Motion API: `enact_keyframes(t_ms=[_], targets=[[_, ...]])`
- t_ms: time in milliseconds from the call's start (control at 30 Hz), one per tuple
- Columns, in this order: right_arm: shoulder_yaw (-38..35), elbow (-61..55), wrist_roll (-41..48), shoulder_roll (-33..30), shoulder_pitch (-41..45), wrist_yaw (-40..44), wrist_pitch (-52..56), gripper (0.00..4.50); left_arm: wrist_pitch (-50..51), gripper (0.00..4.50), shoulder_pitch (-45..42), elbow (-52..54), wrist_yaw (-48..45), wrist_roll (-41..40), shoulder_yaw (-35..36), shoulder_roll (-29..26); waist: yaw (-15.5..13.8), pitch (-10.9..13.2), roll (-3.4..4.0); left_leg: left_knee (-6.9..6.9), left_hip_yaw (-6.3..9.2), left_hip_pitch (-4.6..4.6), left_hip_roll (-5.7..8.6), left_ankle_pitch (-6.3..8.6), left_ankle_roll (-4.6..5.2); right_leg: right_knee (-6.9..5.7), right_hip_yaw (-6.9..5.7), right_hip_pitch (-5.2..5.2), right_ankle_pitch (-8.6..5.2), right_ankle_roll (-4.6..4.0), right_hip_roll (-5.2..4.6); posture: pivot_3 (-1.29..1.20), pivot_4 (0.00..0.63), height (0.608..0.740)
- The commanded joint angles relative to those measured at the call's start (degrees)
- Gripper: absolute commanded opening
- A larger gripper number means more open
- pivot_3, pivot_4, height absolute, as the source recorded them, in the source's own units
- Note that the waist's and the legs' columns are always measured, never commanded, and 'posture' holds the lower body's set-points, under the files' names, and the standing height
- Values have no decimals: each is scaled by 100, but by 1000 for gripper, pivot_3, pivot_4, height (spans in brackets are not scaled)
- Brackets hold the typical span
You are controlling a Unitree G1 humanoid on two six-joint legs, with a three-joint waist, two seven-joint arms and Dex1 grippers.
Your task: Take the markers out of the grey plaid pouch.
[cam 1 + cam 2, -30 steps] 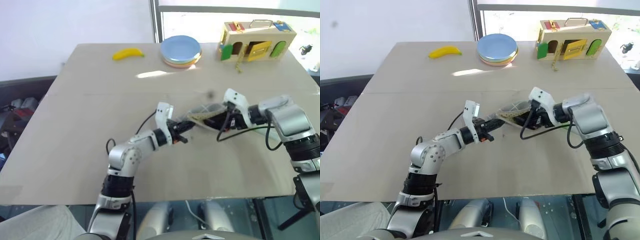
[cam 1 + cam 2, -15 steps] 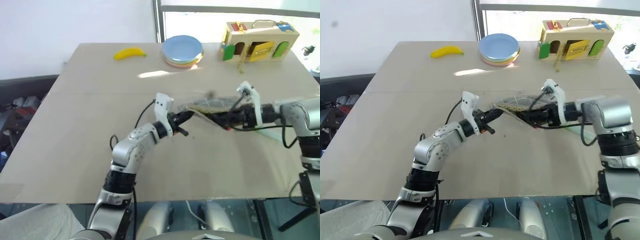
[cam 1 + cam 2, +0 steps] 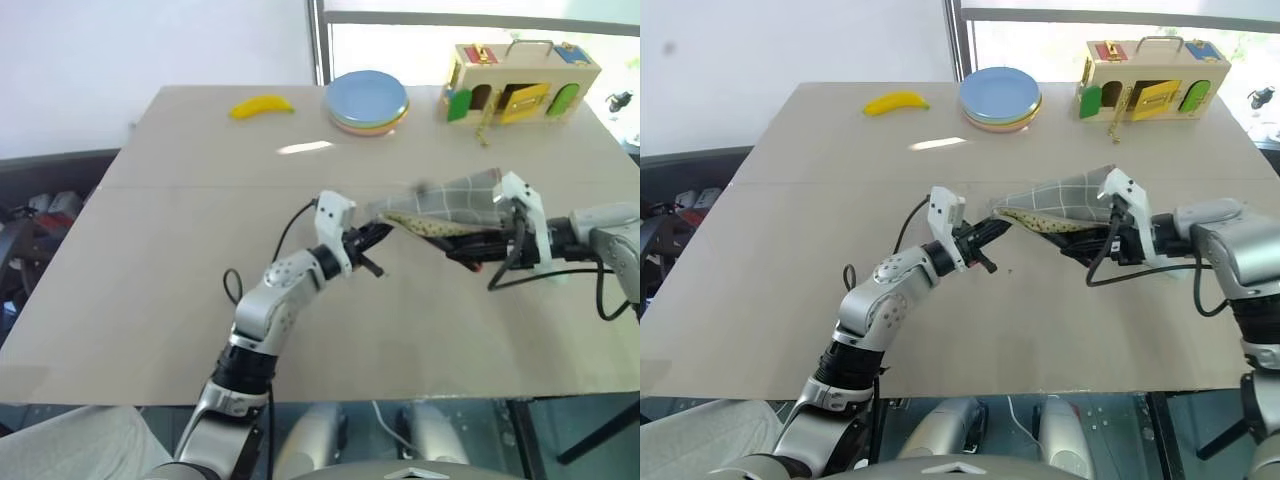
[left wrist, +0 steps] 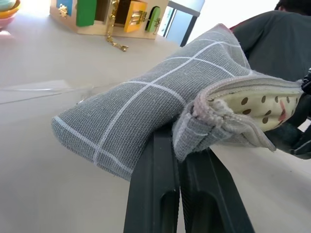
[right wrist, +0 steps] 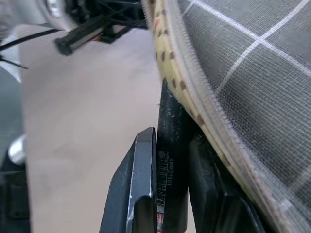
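Left gripper pinched fully shut on one corner of the grey plaid pouch, holding it up above the table. Right gripper closed on a slim black-ended marker, presumably the red one, at the pouch's open mouth, with the spotted cream lining just above it. Pouch stretched between both grippers in mid-air, over the middle of the table, mouth turned toward the right arm. Pale green strip on the table past the right gripper, possibly the second marker; too small to confirm. Far off along the back edge: banana, stack of plates, wooden toy box. Dark sleeve of a person beyond the pouch in the left wrist view.

Risks from here, as a judgement: thin pinch on soft fabric likely to slip if the right arm pulls hard, dropping the pouch; marker apt to snag on the zipper edge; marker gripped near its end could twist free and roll across the table.
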State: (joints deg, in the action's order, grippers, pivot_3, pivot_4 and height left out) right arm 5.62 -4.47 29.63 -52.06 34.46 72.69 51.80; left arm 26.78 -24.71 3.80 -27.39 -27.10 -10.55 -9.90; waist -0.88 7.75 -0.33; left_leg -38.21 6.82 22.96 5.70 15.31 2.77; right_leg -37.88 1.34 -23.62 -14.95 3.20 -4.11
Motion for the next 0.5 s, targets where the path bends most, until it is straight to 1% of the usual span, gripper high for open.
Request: enact_keyframes(t_ms=[33,67,133,200,333,500], targets=[[15,-750,377,-715,-297,1241,-362,375,-100,0,64,-464,595,440,711,-329,-8,1,0,0,1,1,0,0,0,0,-2,0,0,0,-1,0,150,740],[96,-784,280,-819,-358,1296,-510,375,-110,0,51,-478,605,426,703,-339,-5,1,0,-1,1,1,0,0,1,1,-2,0,0,0,0,0,150,740],[309,-706,-103,-875,-362,1080,-852,375,-122,0,23,-489,629,399,693,-345,11,1,0,0,1,1,0,0,1,1,-2,1,0,0,0,0,150,740],[505,-476,-527,-756,-237,695,-1124,375,-130,0,-10,-475,644,393,675,-313,75,-1,4,6,-11,-13,-7,0,0,-4,11,2,0,0,9,0,150,740],[528,-131,-722,-335,19,218,-1404,375,-92,0,-24,-321,616,377,488,-174,41,1,0,-5,-7,-12,-1,0,0,-7,15,4,0,1,5,0,150,740],[343,-515,-472,-302,-289,731,-2186,375,-19,0,-5,-102,576,427,333,-62,-40,3,-3,0,11,-2,0,0,0,1,-2,-2,0,1,4,0,150,740]])
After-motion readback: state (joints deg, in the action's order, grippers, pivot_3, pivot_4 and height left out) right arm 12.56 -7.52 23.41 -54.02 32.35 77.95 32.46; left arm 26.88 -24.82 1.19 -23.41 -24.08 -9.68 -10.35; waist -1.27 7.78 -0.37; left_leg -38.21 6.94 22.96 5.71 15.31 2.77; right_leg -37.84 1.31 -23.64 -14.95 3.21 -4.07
